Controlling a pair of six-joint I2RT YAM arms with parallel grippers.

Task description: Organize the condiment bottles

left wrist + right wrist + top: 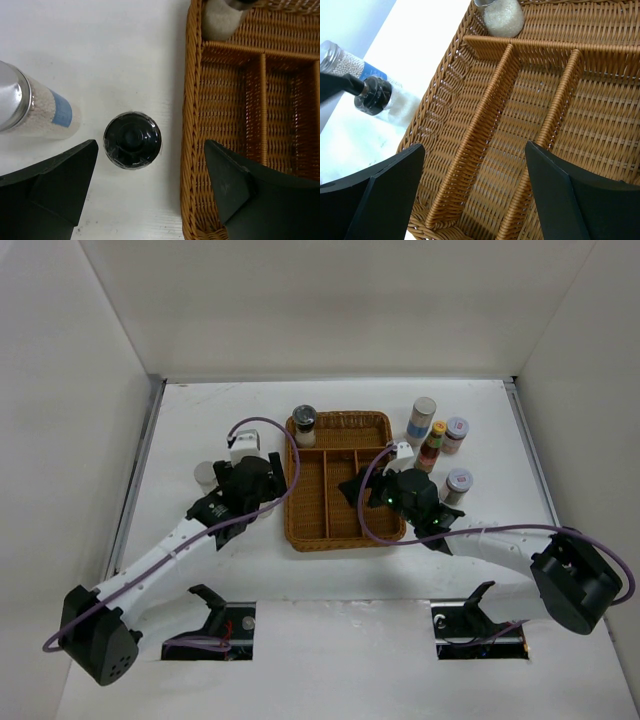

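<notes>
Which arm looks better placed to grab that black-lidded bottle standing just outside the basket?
Left, probably: the left tool, open, hovers over the black-lidded bottle; the right tool hangs over the basket, farther off.

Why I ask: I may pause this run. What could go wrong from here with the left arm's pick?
The left tool is open above the black-lidded bottle, but one finger hangs over the wicker basket; lowering and closing could pinch the basket wall too.
The silver-capped shaker stands near the other finger and might get knocked over.
The right tool hovers open over the basket, so the arms might clash when the bottle is brought in.
</notes>
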